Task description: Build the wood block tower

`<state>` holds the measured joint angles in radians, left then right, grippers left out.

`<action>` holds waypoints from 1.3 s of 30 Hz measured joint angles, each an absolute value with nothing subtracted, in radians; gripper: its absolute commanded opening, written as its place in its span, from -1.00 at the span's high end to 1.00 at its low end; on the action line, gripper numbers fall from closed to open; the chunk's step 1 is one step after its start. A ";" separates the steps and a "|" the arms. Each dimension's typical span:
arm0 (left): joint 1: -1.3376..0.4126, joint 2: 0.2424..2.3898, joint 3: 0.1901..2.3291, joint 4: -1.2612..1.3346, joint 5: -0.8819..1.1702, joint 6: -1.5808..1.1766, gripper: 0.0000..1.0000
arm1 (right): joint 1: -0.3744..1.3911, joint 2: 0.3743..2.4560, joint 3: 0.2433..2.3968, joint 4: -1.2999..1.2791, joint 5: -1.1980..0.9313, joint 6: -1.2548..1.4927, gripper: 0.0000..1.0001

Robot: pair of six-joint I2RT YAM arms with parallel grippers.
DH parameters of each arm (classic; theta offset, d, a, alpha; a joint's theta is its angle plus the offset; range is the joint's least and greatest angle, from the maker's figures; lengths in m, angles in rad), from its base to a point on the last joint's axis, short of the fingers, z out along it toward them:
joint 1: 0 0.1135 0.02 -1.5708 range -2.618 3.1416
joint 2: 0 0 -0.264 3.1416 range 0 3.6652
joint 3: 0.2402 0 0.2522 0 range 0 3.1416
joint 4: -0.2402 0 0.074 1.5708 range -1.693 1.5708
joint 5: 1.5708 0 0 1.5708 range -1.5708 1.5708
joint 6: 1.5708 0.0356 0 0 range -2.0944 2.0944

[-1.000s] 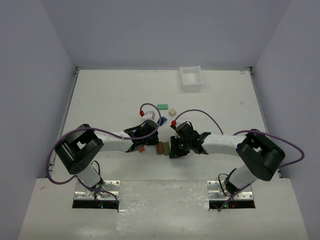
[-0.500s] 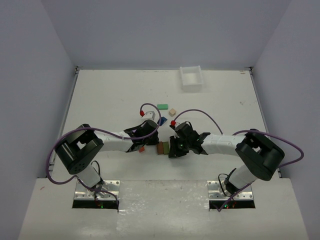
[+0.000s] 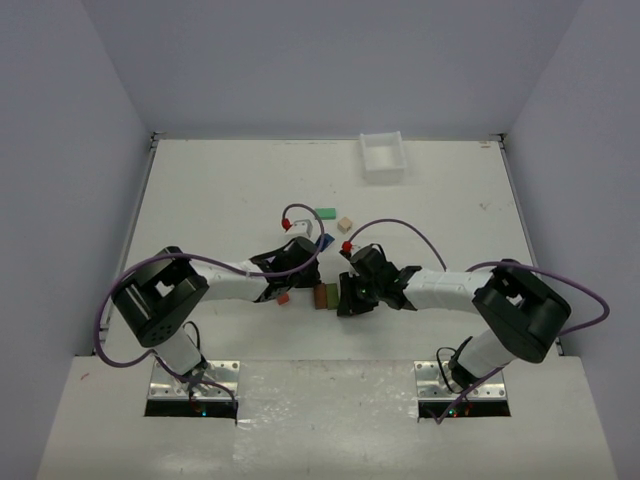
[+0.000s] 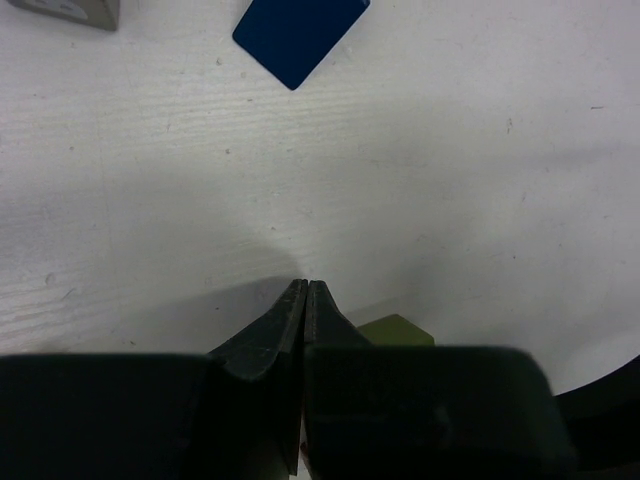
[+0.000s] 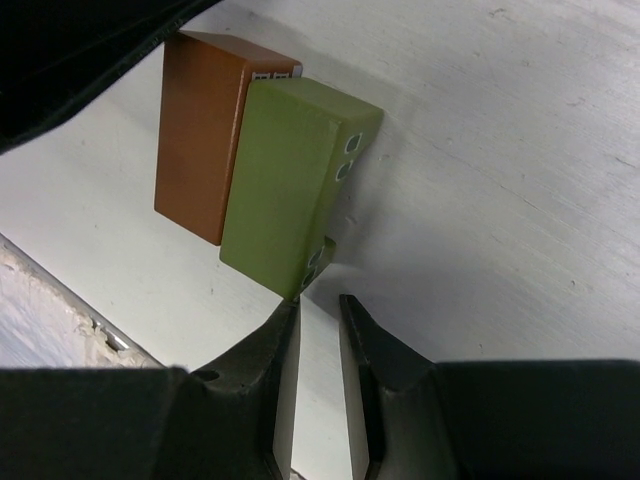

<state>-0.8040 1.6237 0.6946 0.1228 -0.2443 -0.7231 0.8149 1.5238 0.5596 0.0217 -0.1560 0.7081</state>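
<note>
Edging my right pincer (image 5: pixel 318 305) left over the last second. Its tips, parted by a narrow gap and empty, now sit at the near corner of the olive block (image 5: pixel 290 190). That block lies flush against the brown block (image 5: pixel 205 130) on the desk (image 5: pixel 500 150). Nothing stacked yet. No grasp looks close. My left pincer (image 4: pixel 303 290) is pressed shut, empty, with the blue block (image 4: pixel 298 35) ahead. The brown block leaves no room for a finger on that side.

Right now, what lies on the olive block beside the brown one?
Nothing; the olive block has a bare top face. The brown block touches its side. Its underside is hidden.
</note>
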 measured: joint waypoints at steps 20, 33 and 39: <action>-0.804 1.219 0.832 -0.076 -0.487 -0.660 -1.00 | 0.820 1.025 0.548 -0.305 0.178 0.739 -0.97; -0.804 0.766 0.665 -0.361 -0.754 -0.791 -1.00 | 0.820 0.786 0.547 -0.497 0.511 0.792 -0.97; -0.804 0.801 0.663 -0.415 -0.768 -0.823 -1.00 | 0.820 0.802 0.544 -0.502 0.512 0.760 -0.97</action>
